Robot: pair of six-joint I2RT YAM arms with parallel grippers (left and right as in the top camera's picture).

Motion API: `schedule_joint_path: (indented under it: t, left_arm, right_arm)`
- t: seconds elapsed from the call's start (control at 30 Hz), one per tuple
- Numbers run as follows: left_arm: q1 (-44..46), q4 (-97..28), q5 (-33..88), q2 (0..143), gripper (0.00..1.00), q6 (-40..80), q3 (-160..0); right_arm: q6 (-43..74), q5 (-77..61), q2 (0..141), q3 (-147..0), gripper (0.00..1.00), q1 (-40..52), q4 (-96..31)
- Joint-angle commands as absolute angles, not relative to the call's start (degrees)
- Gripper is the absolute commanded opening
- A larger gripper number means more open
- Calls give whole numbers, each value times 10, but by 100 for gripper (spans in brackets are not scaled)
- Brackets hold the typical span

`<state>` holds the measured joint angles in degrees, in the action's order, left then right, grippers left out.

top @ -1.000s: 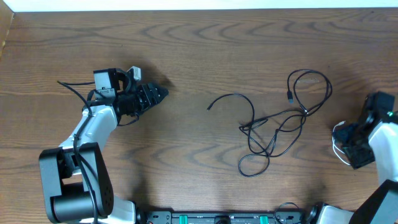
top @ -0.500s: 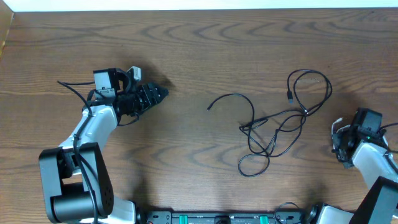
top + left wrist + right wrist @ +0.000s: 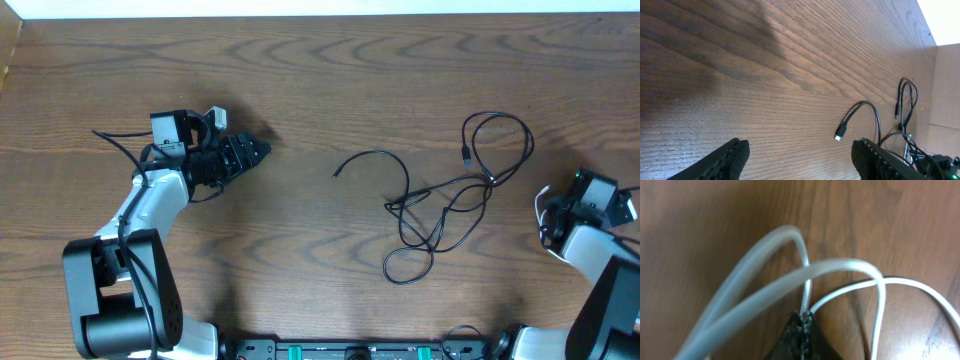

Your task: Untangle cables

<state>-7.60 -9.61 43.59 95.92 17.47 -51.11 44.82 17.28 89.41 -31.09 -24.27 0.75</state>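
A dark brown wooden table with long, wavy grain filled nearly the whole overhead view, its surface matte and marked by soft, blurred shadows toward 9 and 3 o'clock. Along the 12 o'clock edge a narrow white strip ran beyond the tabletop, and at 10 o'clock a sliver of lighter tan board stood against the table's corner. In the left wrist view a bright white surface showed at 1 o'clock above a pale tan panel at 3 o'clock, where the tabletop ended.
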Motion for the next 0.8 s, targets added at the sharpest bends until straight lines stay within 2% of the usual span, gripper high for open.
schedule_joint_path:
  t: [0.0,0.17,0.37,0.53,0.77]
  left_arm:
    - [-76,-96,439,962,71,161,-512]
    - [-76,-96,439,962,70,161,-512]
    - [-76,-96,439,962,70,161,-512]
    - [-76,-96,439,962,71,161,-512]
    - [-76,-97,439,962,70,161,-512]
  right_arm:
    - [397,147,920,-397,3,-268,-52]
    - [387,90,956,-580,2,-317,-211]
    - [327,43,1008,-766,3,-333,-333]
    - [325,43,1020,-801,5,-333,-355]
    - [325,38,1020,-800,17,-329,-384]
